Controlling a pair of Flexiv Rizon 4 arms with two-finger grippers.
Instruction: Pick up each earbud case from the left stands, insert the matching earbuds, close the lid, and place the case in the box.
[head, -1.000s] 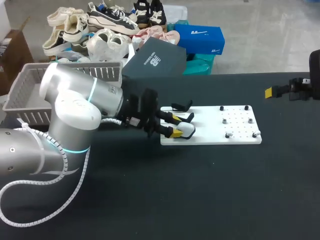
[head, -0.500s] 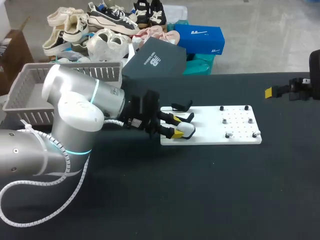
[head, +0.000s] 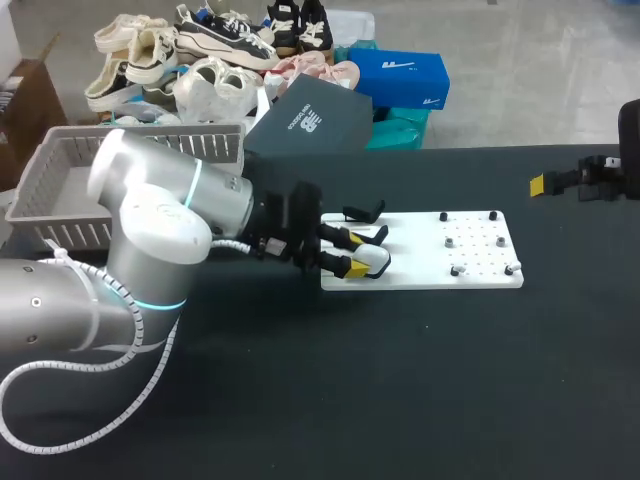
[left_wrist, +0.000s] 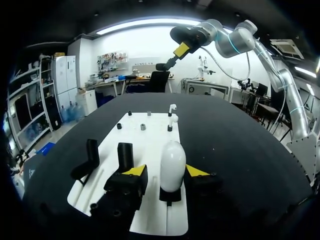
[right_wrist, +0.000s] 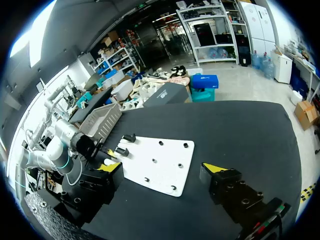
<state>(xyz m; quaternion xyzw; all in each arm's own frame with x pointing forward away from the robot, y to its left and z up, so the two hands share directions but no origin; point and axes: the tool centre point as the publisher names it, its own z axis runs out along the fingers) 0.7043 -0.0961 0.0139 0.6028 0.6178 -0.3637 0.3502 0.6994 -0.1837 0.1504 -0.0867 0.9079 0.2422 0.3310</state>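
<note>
- At the far left, the grey basket (head: 140, 130) sits well apart from the work.
- Your left gripper (head: 350, 253) straddles the white earbud case (left_wrist: 173, 162) on its stand, with the fingers apart. This looks like the pick-up step: close, then lift straight up.
- An empty black stand (left_wrist: 125, 154) is just beside the case, so room is tight.
- Two earbuds (left_wrist: 173, 112) stand on the white board (head: 470, 275), which lies on the black table (head: 400, 380).
- Your right gripper (right_wrist: 164, 168) hangs spread and empty.
</note>
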